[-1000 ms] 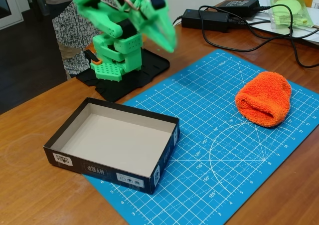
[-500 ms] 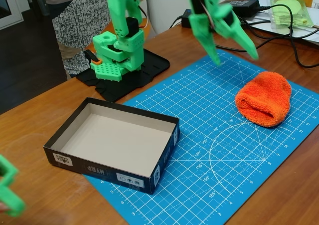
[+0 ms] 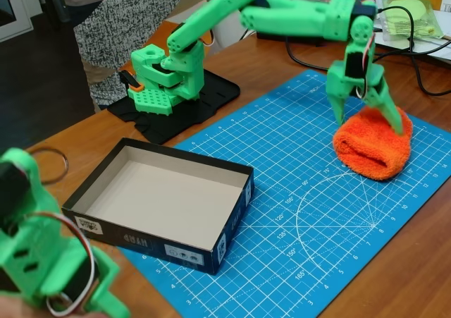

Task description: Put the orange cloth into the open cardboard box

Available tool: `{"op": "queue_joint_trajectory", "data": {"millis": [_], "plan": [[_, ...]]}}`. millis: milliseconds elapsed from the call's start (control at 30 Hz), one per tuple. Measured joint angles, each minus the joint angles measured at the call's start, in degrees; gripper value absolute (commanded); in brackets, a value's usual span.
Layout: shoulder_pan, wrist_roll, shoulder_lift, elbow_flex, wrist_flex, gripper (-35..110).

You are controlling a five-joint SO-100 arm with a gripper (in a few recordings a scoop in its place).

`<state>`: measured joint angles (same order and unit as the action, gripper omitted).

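Fixed view: spread tool (image 3: 366,117) over orange cloth (image 3: 373,145).

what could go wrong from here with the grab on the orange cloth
The open gripper straddles only the upper edge of the orange cloth, so it may pinch a bit of fluff and lose it on lifting. The soft fold could also open in transit and catch the near wall of the open cardboard box.

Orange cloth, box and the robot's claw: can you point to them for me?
orange cloth (image 3: 377,149), fixed view, fluffy middle.
open cardboard box (image 3: 156,242), fixed view, black front wall.
gripper (image 3: 368,117), fixed view, midway between its spread fingertips.
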<state>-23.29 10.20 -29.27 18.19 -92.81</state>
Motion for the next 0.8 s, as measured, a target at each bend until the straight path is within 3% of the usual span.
{"op": "queue_joint_trajectory", "data": {"millis": [67, 200, 233, 567, 800], "plan": [[0.44, -0.7, 6.24, -11.07, -0.62, 45], [1.85, -0.79, 10.9, -17.23, -0.26, 3], [2.37, -0.79, 11.34, -18.28, -0.44, 0], [4.13, -1.58, 9.23, -14.85, -0.35, 0], [6.94, -0.53, -10.46, 4.39, -1.32, -1]]}}
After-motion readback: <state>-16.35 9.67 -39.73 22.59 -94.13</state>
